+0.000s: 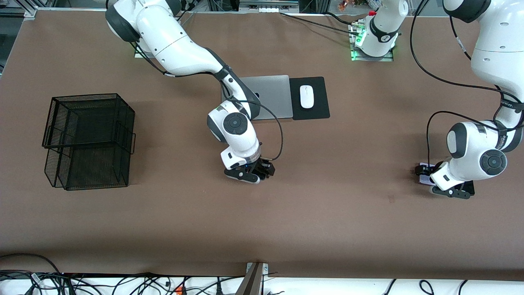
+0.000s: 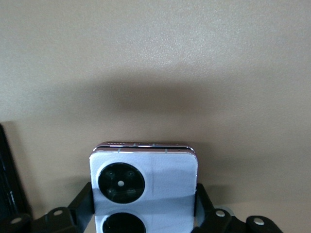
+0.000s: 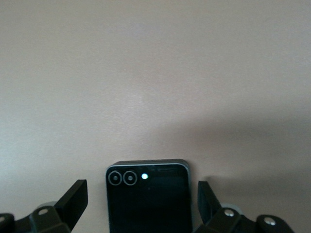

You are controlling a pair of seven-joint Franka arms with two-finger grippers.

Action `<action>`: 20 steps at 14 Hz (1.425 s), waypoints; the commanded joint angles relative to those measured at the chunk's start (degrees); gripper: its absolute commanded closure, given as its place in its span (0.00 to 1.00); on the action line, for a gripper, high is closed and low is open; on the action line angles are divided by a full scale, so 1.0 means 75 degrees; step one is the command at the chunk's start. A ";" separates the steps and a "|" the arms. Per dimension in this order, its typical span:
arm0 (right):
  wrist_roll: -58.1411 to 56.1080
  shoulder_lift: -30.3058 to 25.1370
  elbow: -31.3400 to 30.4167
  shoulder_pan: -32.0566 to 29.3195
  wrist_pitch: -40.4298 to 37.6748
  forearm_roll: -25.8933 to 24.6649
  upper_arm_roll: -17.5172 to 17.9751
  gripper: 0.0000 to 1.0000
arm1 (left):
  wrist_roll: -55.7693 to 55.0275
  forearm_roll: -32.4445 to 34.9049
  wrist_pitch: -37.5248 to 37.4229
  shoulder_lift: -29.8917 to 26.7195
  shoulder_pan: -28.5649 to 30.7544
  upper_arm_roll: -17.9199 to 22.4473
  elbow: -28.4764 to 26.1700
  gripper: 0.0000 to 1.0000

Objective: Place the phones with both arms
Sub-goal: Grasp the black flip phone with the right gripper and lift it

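lilac-white phone [image 2: 144,189]: lies flat on brown table [image 1: 335,213] at left arm's end, two black circles on its back; mostly hidden under the wrist in front view, only a pale edge shows [image 1: 425,174].
left gripper [image 1: 452,189]: down at table lvl around that phone; fingers [image 2: 83,204] touching both its side edges, so clamped on it. Phone looks to rest on the tabletop.
black folded phone [image 3: 148,196]: squarish, two small lens rings + a bright dot near one edge, flat on table about mid-length, nearer the front cam than the laptop.
right gripper [image 1: 249,174]: low over the black folded phone, straddling it; fingers [image 3: 75,196] spread wide w/ clear gaps each side, not touching.
third phone: dark slab edge [image 2: 9,179] just beside the lilac one in left wrist view; little of it shows.
grey laptop [image 1: 266,96]: closed, partly under right arm.
white mouse [image 1: 306,96]: on black mousepad [image 1: 310,98] beside laptop.
black mesh basket [image 1: 88,141]: toward right arm's end, well apart from both grippers.
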 commanded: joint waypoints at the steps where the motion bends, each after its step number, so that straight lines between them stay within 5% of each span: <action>1: -0.0068 0.0092 0.0238 0.0003 -0.0443 0.0125 -0.0005 0.00 | 0.0054 0.0149 0.0028 -0.0039 0.0009 -0.0007 -0.0006 0.53; 5: -0.0091 0.0103 0.0250 0.0026 -0.0456 0.0136 -0.0005 0.00 | 0.0019 0.0149 -0.0170 -0.0168 -0.0050 -0.0030 0.0099 0.55; 9: -0.0325 0.0139 0.0262 0.0050 -0.0258 0.0113 -0.0005 0.00 | 0.0019 0.0149 -0.1388 -0.0169 -0.0248 -0.0066 0.0931 0.55; 20: -0.0255 0.0232 0.0215 0.0108 -0.0117 0.0195 -0.0005 0.00 | -0.0063 0.0149 -0.1402 -0.0169 -0.0530 -0.0019 0.0990 0.55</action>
